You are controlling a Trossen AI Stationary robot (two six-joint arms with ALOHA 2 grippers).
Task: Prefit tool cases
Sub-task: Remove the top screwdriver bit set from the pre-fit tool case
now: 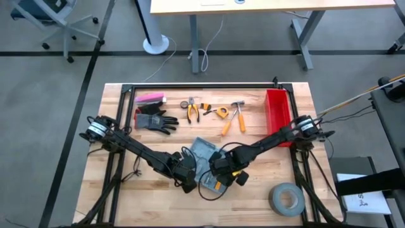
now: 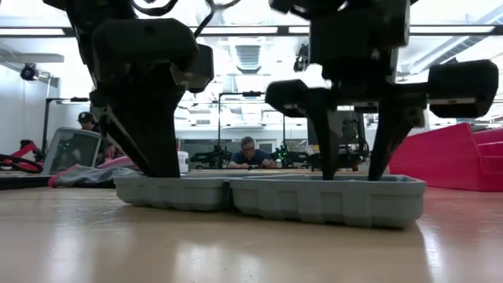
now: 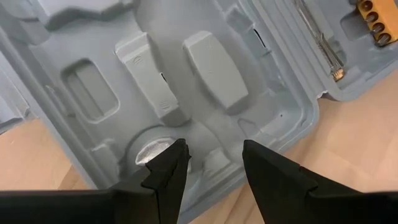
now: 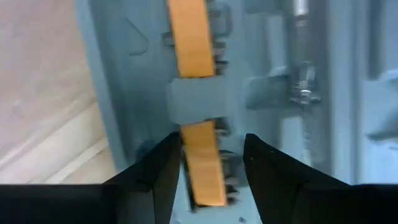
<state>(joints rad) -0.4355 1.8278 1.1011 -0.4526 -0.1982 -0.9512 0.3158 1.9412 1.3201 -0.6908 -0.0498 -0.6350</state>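
The grey-blue tool case (image 1: 202, 151) lies open and flat on the wooden table, both halves resting on their outer shells (image 2: 314, 198), moulded slots facing up. My left gripper (image 1: 188, 175) is open and points down into the left half (image 3: 205, 68). In the left wrist view its fingers (image 3: 214, 165) stand over a round recess near the rim. My right gripper (image 1: 223, 170) is open over the right half. In the right wrist view its fingers (image 4: 212, 155) stand on either side of an orange bit strip (image 4: 189, 37) clipped in the case (image 4: 267, 93). My left gripper (image 2: 149, 169) reaches down from above into the case's left half, and the rim (image 2: 173, 189) hides its fingertips: I cannot tell whether they touch the tray. My right gripper (image 2: 355, 169) also points down into the right half; the rim (image 2: 354, 187) hides its tips, so touch cannot be told.
A red bin (image 1: 277, 109) stands at the far right. A grey tape roll (image 1: 286, 197) lies near the right corner. Along the far side lie a black glove (image 1: 155, 120), pliers (image 1: 192, 111), a tape measure (image 1: 221, 112) and a hammer (image 1: 239, 114). People sit in the room beyond (image 2: 250, 153).
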